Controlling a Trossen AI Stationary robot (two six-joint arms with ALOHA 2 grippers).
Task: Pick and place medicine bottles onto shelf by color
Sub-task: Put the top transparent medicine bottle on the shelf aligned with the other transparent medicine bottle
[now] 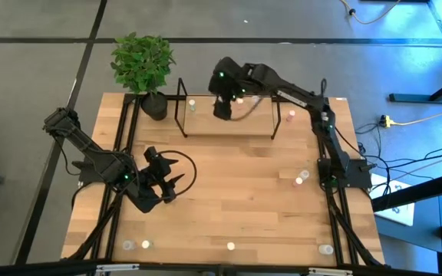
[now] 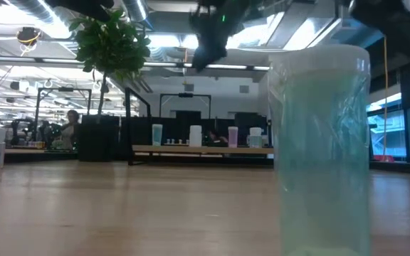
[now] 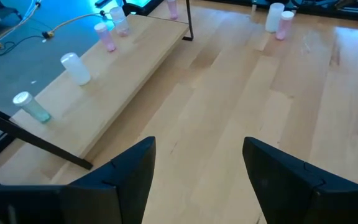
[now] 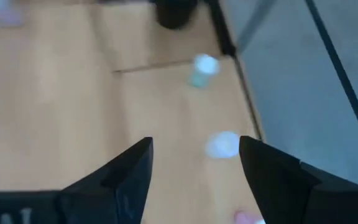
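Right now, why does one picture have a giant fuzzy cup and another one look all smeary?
In the low view, a pale green translucent plastic bottle stands right by the lens, so it looms huge and soft. In the right wrist view, the small white-capped bottles on the light wooden shelf board are blurred; the left wrist view is sharp.

No text, label, brand, number or sign can be read in any view.
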